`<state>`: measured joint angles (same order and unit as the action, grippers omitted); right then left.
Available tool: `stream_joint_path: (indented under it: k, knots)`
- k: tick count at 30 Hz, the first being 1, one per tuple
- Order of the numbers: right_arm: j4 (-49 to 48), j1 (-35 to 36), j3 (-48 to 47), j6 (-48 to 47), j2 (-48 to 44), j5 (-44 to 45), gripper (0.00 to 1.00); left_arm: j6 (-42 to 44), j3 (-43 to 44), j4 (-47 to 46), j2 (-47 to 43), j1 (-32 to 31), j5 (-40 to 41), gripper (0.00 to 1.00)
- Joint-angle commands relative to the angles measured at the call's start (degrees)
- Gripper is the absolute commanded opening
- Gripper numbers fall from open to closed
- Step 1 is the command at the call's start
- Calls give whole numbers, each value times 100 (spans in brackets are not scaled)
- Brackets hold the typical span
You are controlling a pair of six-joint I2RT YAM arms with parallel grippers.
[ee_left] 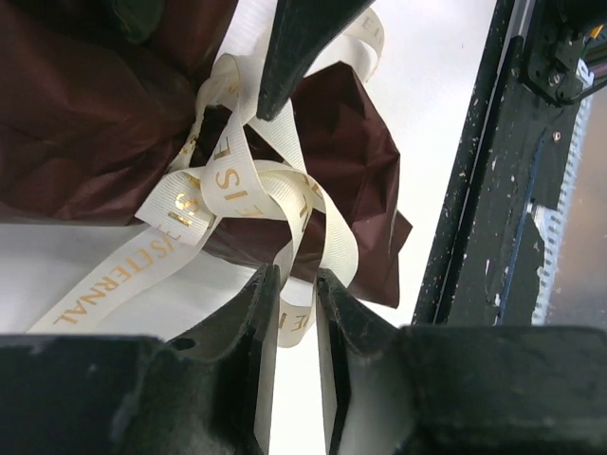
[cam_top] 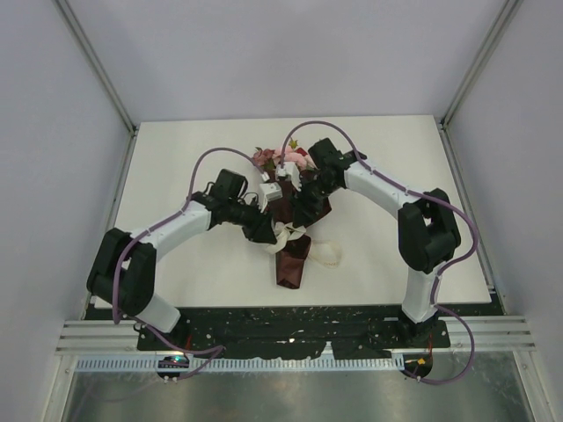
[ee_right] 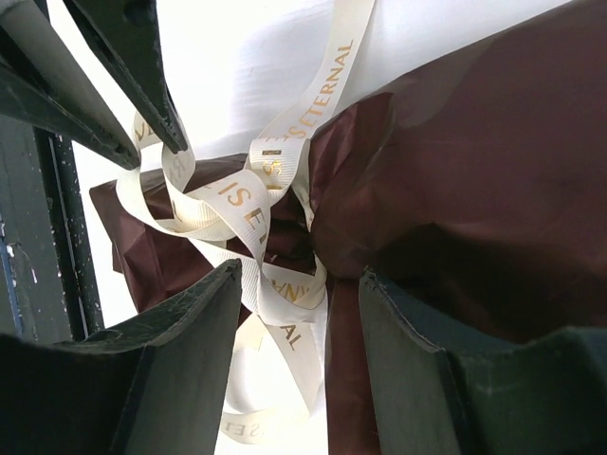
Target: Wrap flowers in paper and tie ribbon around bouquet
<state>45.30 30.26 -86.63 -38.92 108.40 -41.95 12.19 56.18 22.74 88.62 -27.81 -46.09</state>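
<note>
1. Top view: bouquet (cam_top: 290, 264) lies flat at ctr of the white tabletop (cam_top: 396, 264). Flowers (cam_top: 280, 158) are at the far end, the narrow maroon tail points toward the arm bases. Cream ribbon (cam_top: 290, 234) wraps the waist, w/ one loop lying on the tabletop to the right. Left jaws are at the waist from the left. Right jaws are just beyond, coming from the right.
2. Left wrist: left jaws nearly together, narrow gap, w/ a ribbon strand running btwn the fingers (ee_left: 248, 318). Can't tell if it's pinched. Ribbon has gold lettering and sits in tangled loops over crumpled paper (ee_left: 85, 123). One finger of the right jaws pokes into the loops from above.
3. Right wrist: right jaws open wide, straddling the waist, w/ ribbon loops & paper btwn them. Left jaws show top left, tips at the ribbon.
</note>
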Motion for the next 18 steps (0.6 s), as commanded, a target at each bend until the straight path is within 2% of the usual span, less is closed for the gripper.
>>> stream_joint_path:
  k: [1, 5, 9, 18]
  knots:
    - [-47, 6, 93, -160, -100, -164, 57, -251, -160, -656, -328, 4, -14, 29]
    - [-56, 6, 181, -195, -144, -181, 56, -786, -633, -1594, -792, 258, -225, 48]
    - [-56, 6, 190, -195, -144, -208, 51, -867, -811, -1844, -969, 294, -182, 49]
    - [-65, 6, 199, -195, -117, -225, 45, -1182, -441, -1588, -153, 171, 205, 49]
